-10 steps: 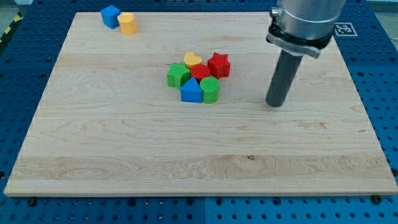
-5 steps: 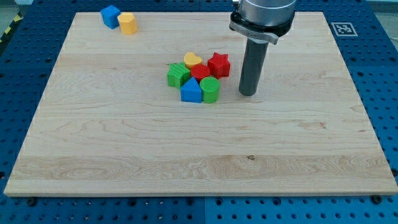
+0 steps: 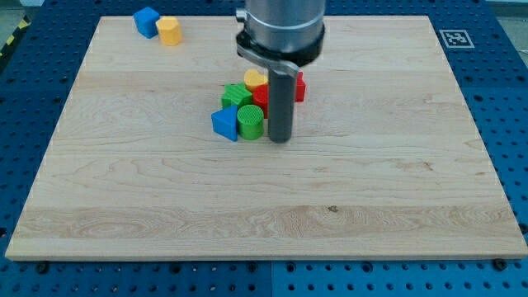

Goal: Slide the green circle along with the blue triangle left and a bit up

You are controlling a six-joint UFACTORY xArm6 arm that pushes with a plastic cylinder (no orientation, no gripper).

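The green circle [image 3: 251, 121] sits near the middle of the wooden board [image 3: 165, 198], with the blue triangle [image 3: 223, 124] touching its left side. My tip [image 3: 280, 139] rests on the board right against the green circle's right side. Behind them lies a cluster: a green block [image 3: 236, 96], a yellow heart [image 3: 254, 78], a red block [image 3: 261, 98] and a red star [image 3: 298, 86], the last two partly hidden by the rod.
A blue block [image 3: 147, 21] and a yellow block [image 3: 169, 30] sit together near the board's top left corner. A marker tag [image 3: 456, 38] lies off the board at the view's top right.
My tip has swept left from the view's right to the green circle. The green circle and blue triangle have shifted left by about a block's width.
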